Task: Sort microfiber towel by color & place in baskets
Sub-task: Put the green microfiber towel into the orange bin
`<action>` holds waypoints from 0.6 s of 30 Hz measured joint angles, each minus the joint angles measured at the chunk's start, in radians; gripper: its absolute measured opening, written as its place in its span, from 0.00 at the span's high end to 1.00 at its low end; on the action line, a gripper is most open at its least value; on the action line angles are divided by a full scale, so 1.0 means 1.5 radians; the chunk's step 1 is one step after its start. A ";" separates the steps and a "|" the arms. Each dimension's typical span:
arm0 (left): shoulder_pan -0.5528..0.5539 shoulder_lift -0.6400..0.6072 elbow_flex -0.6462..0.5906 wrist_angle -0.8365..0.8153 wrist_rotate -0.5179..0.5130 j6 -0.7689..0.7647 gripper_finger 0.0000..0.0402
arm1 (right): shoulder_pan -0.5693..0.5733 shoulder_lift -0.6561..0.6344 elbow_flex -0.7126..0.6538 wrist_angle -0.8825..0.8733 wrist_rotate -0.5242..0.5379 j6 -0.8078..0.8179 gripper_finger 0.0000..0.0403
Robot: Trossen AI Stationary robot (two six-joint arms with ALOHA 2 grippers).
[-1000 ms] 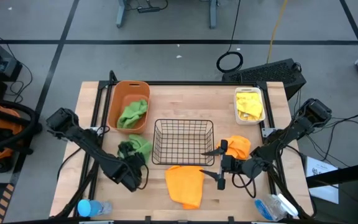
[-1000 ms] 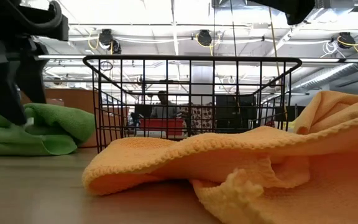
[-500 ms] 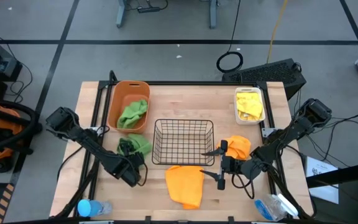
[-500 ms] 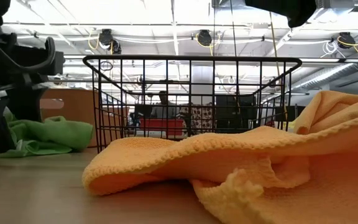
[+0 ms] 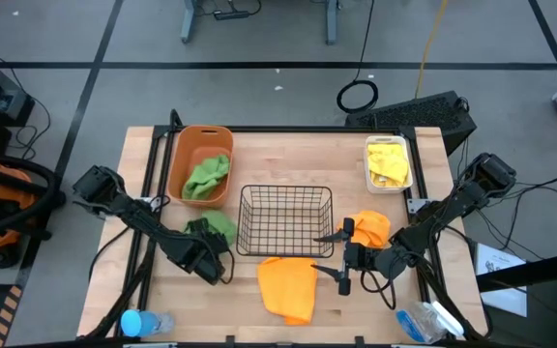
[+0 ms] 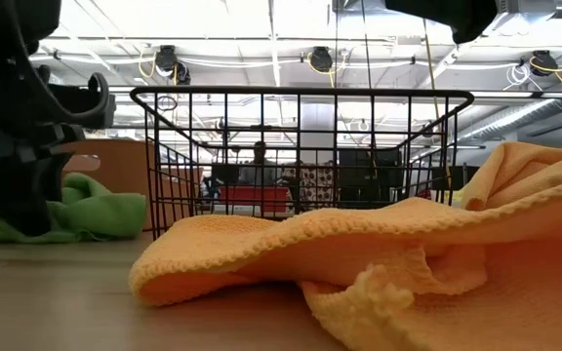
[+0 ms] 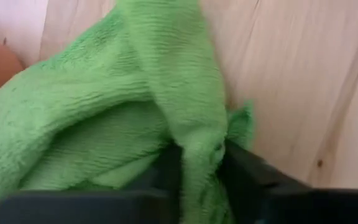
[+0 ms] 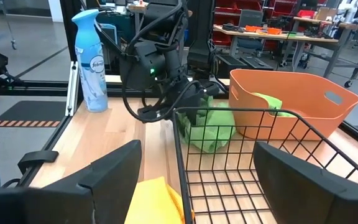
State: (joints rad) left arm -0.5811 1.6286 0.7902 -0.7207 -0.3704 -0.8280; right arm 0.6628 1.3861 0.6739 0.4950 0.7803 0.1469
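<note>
Since a second ago the left gripper (image 5: 204, 253) has closed from wide open onto the green towel (image 7: 104, 118), pinching a fold between its dark fingers (image 7: 247, 180), apparently still low on the wooden table (image 5: 288, 159) beside the black wire basket (image 5: 285, 220). The right gripper (image 5: 341, 253), jaws apart, hovers by the orange towel (image 5: 288, 288).

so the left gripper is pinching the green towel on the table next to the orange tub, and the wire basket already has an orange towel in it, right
Not quite. The left gripper is pinching the green towel beside the orange tub, but the high view shows the wire basket holds nothing. Both orange towels lie outside it on the table: one in front, one beside it.
</note>
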 joint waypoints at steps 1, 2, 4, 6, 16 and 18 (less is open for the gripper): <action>0.000 0.000 0.000 0.008 -0.004 0.000 0.83 | 0.000 0.000 0.000 0.000 0.000 0.001 0.25; 0.000 0.000 0.000 0.015 -0.008 0.000 0.90 | 0.000 0.000 0.000 0.000 0.000 0.001 0.25; -0.001 0.000 0.000 0.019 -0.013 -0.006 0.95 | 0.000 0.000 0.000 0.000 0.000 0.001 0.25; -0.003 -0.001 0.000 0.018 -0.016 -0.019 0.94 | 0.000 0.000 0.000 0.000 0.000 0.001 0.25; -0.064 -0.092 0.065 -0.068 -0.073 -0.104 0.96 | 0.000 0.000 0.000 -0.019 -0.003 0.022 0.25; -0.074 -0.112 0.077 -0.073 -0.084 -0.106 0.96 | 0.000 0.000 0.000 -0.019 -0.004 0.026 0.25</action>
State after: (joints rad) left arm -0.6915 1.4603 0.9055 -0.8302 -0.4965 -0.9867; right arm 0.6628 1.3865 0.6735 0.4667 0.7743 0.1859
